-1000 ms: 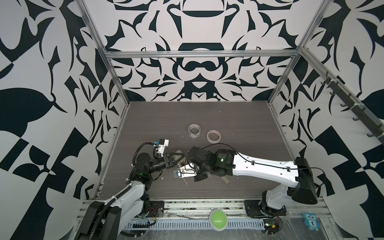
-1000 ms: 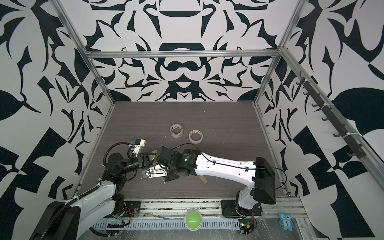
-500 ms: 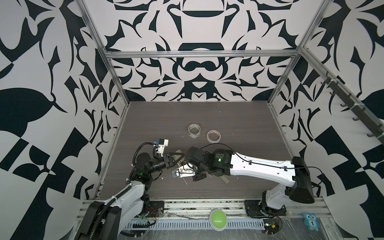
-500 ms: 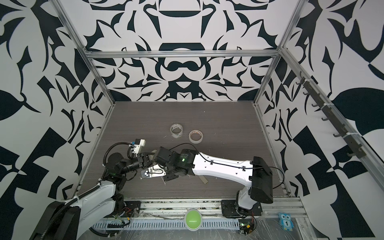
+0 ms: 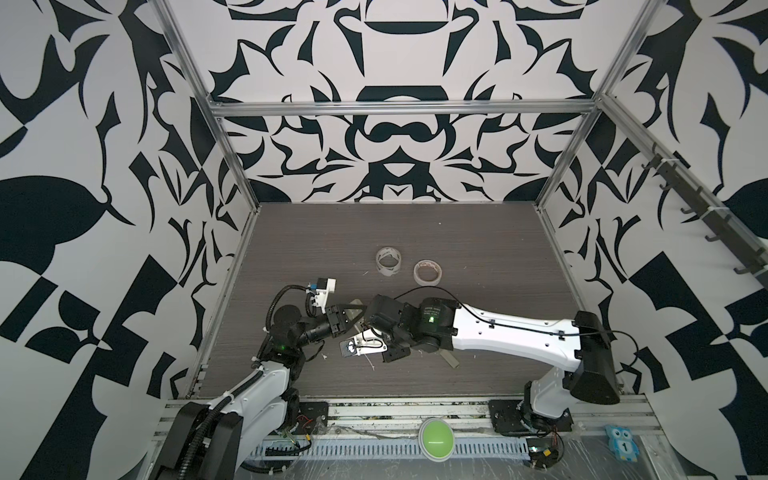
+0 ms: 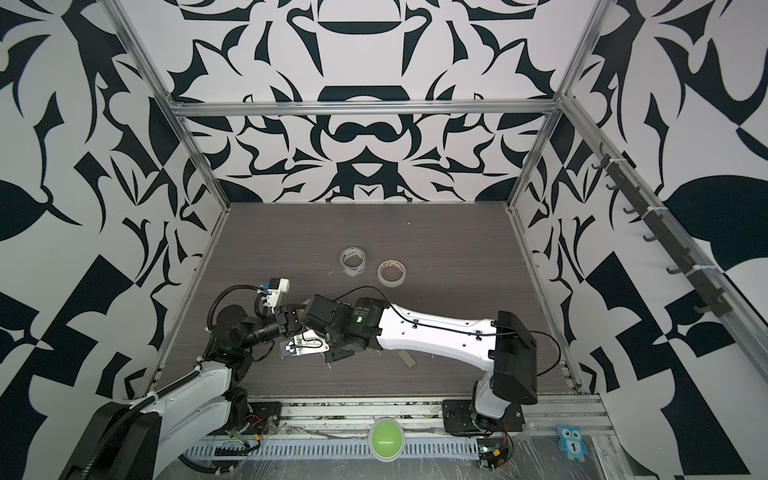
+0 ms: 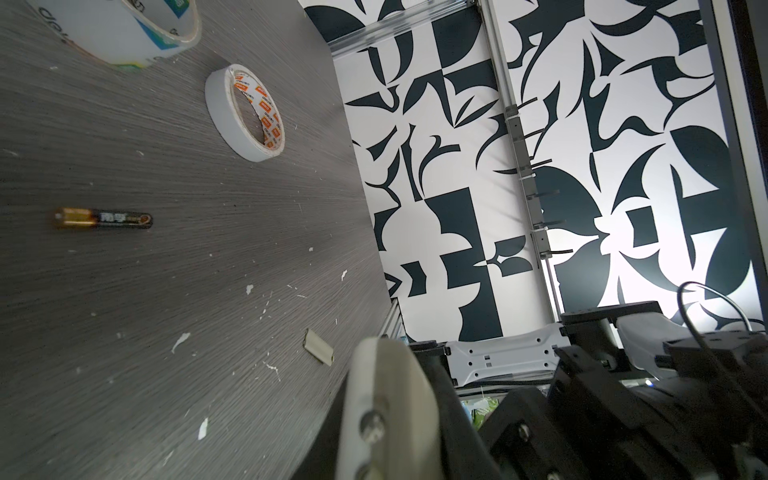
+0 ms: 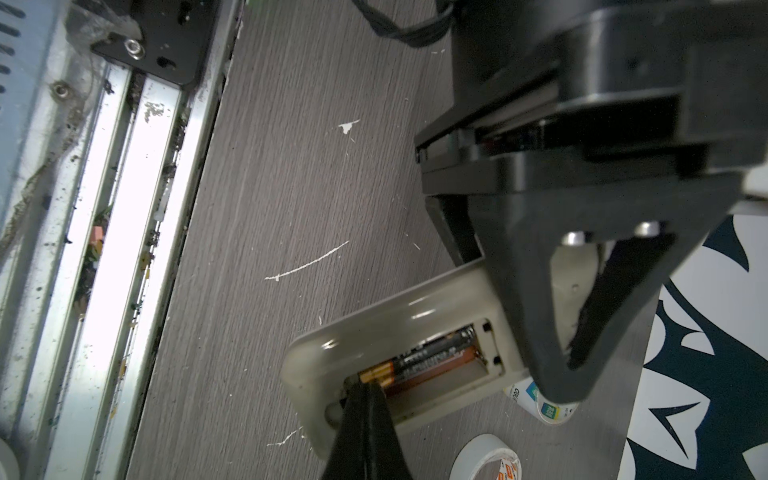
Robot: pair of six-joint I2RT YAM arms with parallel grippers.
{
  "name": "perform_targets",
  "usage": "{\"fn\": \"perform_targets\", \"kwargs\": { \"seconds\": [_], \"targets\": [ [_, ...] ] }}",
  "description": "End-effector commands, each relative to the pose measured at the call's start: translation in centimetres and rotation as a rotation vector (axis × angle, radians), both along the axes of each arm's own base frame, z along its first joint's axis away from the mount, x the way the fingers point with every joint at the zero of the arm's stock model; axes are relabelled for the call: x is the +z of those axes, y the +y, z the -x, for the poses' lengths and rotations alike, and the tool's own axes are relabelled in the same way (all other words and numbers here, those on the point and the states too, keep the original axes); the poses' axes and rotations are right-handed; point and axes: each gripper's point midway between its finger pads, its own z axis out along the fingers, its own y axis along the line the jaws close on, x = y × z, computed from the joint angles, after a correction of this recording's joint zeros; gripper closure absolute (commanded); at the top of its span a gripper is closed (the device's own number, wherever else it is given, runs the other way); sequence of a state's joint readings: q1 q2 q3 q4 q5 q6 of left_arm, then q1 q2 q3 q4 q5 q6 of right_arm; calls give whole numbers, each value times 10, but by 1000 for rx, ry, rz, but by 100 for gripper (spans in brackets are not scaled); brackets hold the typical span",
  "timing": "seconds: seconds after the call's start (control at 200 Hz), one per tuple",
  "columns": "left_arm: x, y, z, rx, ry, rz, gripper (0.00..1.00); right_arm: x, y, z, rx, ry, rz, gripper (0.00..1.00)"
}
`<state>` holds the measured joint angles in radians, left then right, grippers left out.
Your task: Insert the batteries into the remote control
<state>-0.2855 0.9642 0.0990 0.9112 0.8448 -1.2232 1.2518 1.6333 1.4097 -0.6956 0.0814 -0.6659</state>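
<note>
Right end effector (image 8: pixel 365 392) closed | left end effector (image 5: pixel 353 316) pinching remote control (image 8: pixel 395 316) | battery (image 8: pixel 428 357) apparently inside

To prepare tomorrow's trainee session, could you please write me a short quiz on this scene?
1. Which gripper holds the remote control?
2. True or false: one battery already lies inside it.
3. The other battery lies: A) on the table B) inside the remote control too C) atop the remote control
Key: 1. the left gripper; 2. true; 3. A
</note>
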Motion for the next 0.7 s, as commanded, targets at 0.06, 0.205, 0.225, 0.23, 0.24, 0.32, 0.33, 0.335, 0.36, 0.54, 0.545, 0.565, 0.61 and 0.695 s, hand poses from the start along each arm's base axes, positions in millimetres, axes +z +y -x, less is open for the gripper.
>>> {"fn": "perform_targets", "kwargs": {
  "seconds": [0.06, 0.205, 0.225, 0.23, 0.24, 0.32, 0.33, 0.335, 0.36, 0.54, 0.545, 0.565, 0.61, 0.695],
  "targets": [
    [29, -6, 11, -77, -87, 47, 100, 3, 14, -16, -38, -49, -24, 96],
    [28, -6, 10, -71, -89, 44, 100, 9, 14, -17, -60, -43, -23, 91],
    [27, -6, 10, -69, -87, 42, 100, 10, 14, -16, -61, -37, -29, 90],
    [27, -6, 10, -68, -86, 41, 100, 11, 14, -15, -59, -36, -31, 90],
    [27, -6, 10, -66, -85, 40, 100, 12, 14, -15, -60, -34, -34, 89],
    [24, -5, 9, -55, -81, 26, 100, 19, 13, -11, -57, -19, -62, 83],
    [23, -5, 9, -53, -78, 24, 100, 21, 12, -11, -56, -18, -66, 82],
    [23, -5, 8, -52, -78, 22, 100, 21, 12, -11, -56, -18, -67, 82],
    [22, -4, 8, -48, -77, 17, 100, 24, 11, -10, -57, -16, -74, 81],
    [17, -2, 7, -24, -72, -22, 100, 32, 3, -4, -53, -4, -97, 79],
    [18, -2, 7, -24, -73, -23, 100, 32, 2, -3, -53, -2, -98, 79],
    [17, -2, 7, -23, -71, -25, 100, 34, 2, -2, -51, 4, -106, 79],
    [17, -2, 7, -22, -70, -28, 100, 39, 1, 0, -48, 10, -128, 82],
    [16, -2, 6, -22, -66, -30, 100, 48, 2, 3, -39, 12, -168, 89]
  ]
}}
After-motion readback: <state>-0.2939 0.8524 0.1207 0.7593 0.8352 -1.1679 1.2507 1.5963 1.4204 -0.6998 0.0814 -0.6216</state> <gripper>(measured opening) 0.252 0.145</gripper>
